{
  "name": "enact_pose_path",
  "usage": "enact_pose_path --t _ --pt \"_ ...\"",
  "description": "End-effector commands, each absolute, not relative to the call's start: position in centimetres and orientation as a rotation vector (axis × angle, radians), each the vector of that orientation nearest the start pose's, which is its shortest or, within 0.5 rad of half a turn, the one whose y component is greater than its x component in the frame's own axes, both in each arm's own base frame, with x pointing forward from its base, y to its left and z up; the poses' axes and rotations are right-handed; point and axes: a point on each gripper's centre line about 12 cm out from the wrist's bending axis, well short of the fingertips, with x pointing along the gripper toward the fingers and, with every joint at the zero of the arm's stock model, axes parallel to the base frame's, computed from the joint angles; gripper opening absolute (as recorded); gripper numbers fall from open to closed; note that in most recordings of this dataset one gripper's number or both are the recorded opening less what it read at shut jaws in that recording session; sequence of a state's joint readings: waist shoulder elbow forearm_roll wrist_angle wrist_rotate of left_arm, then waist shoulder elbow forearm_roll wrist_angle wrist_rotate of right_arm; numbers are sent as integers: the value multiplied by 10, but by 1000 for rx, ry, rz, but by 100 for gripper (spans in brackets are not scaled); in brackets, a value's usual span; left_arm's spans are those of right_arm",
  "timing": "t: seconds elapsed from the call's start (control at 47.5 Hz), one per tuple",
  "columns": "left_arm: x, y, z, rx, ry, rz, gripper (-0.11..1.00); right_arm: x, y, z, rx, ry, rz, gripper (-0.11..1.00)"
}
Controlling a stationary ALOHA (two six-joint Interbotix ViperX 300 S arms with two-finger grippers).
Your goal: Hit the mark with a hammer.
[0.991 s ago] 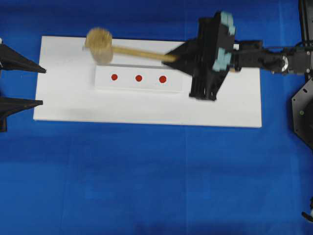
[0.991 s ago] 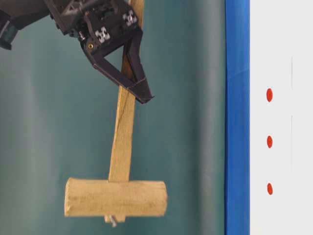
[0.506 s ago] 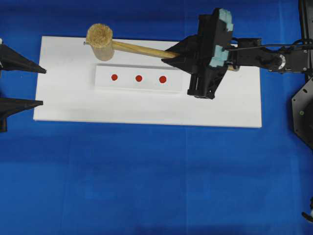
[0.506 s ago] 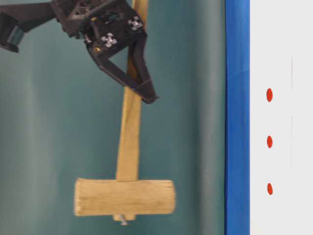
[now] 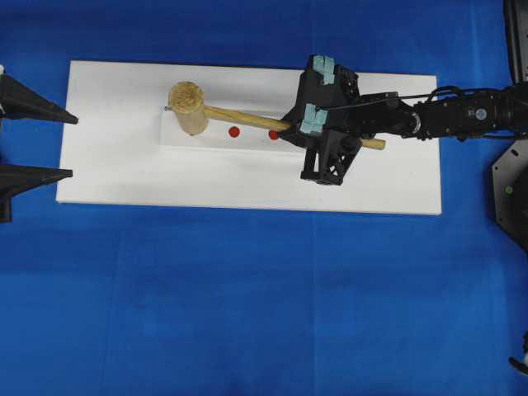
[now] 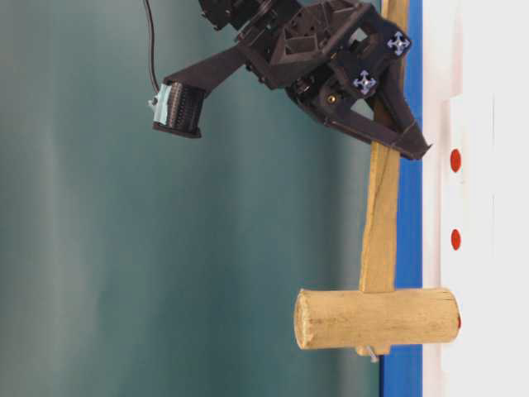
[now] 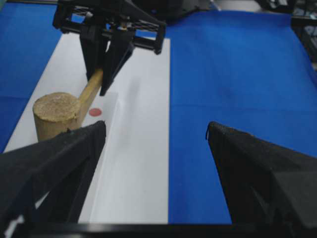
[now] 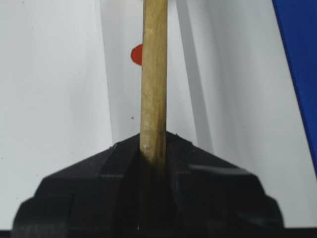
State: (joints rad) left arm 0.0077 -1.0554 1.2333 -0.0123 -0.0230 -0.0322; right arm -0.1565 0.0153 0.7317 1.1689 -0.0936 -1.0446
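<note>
The hammer [image 5: 216, 115] has come down since the earlier frames: a second ago its head hung well clear of the board, above the back edge of the raised strip, and now the head sits on the strip's left end, over the spot where the leftmost red mark showed before. In the table-level view the head's face [image 6: 376, 318] meets the white surface. The right gripper [image 5: 290, 125] has dropped and shifted toward the strip with it, jaws clamped tight on the wooden handle, which runs straight out between them in the right wrist view [image 8: 152, 74]. The left gripper [image 5: 73, 147] has not moved; its jaws stand wide apart at the left edge of the board, holding nothing.

Two red marks [image 5: 234, 131] remain visible on the white strip [image 5: 247, 140]. The strip lies on a white board [image 5: 247, 177], which rests on a blue cloth [image 5: 247, 297]. Behind the scene in the table-level view is a plain teal backdrop [image 6: 99, 248].
</note>
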Motion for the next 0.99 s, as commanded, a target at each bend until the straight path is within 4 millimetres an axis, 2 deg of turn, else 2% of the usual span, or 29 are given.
enact_pose_path --t 0.0,0.126,0.232,0.316,0.443,0.569,0.674,0.969 --pt "182 1 259 -45 149 10 80 369 -69 162 137 648 -278 2" --pt "182 1 259 -46 147 11 80 369 -69 178 136 607 -276 2" --pt "182 1 259 -45 149 11 80 365 -68 198 131 553 -273 2" --pt "182 1 258 -46 150 10 80 356 -64 218 128 501 -264 2" --pt "182 1 258 -43 152 10 80 338 -61 237 123 444 -260 2" --pt "182 1 259 -43 150 11 80 317 -59 241 119 419 -276 2" --pt "182 1 258 -43 152 11 80 308 -57 242 123 407 -278 2" --pt "182 1 258 -48 152 12 80 310 -54 234 121 434 -270 2"
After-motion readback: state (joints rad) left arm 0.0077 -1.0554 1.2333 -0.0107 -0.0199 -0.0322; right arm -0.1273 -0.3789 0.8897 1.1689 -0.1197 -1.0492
